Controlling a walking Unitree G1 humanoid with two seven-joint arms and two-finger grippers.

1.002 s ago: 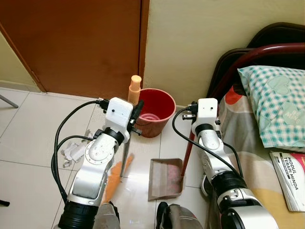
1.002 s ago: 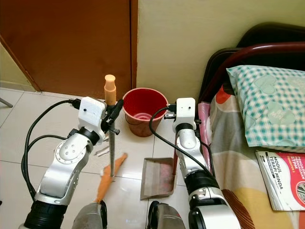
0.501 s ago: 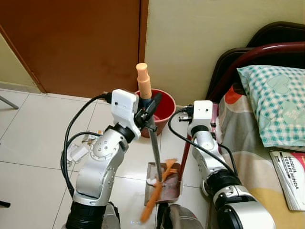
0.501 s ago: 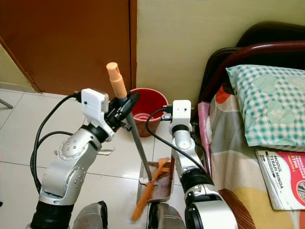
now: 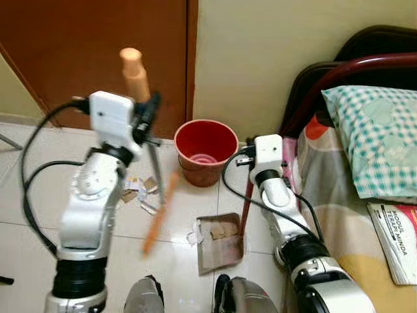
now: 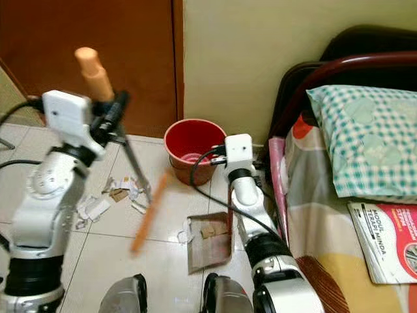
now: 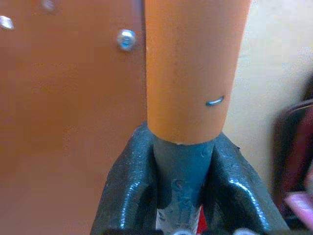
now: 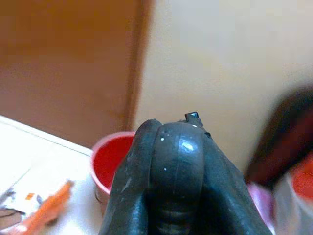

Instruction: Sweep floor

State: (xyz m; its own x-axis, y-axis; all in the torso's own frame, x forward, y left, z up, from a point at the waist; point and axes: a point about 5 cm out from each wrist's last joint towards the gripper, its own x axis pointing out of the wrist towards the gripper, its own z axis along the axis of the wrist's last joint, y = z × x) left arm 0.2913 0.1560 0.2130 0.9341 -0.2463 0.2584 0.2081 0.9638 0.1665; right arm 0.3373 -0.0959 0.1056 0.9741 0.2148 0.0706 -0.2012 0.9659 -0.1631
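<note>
I see the left gripper (image 5: 148,109) clamped on the broom (image 5: 158,207), which swung back from the dustpan (image 5: 220,241) toward the paper scraps (image 5: 140,191); some scraps now in pan. Right gripper (image 8: 168,142) holds pan handle, fingers closed.

A pale tiled floor (image 5: 26,176) filled the lower left of the frame. On it stood a red bucket (image 5: 205,150) near the centre by the wall, a dustpan (image 5: 220,242) holding paper bits below it, and scattered paper scraps (image 5: 140,192) at centre left.
</note>
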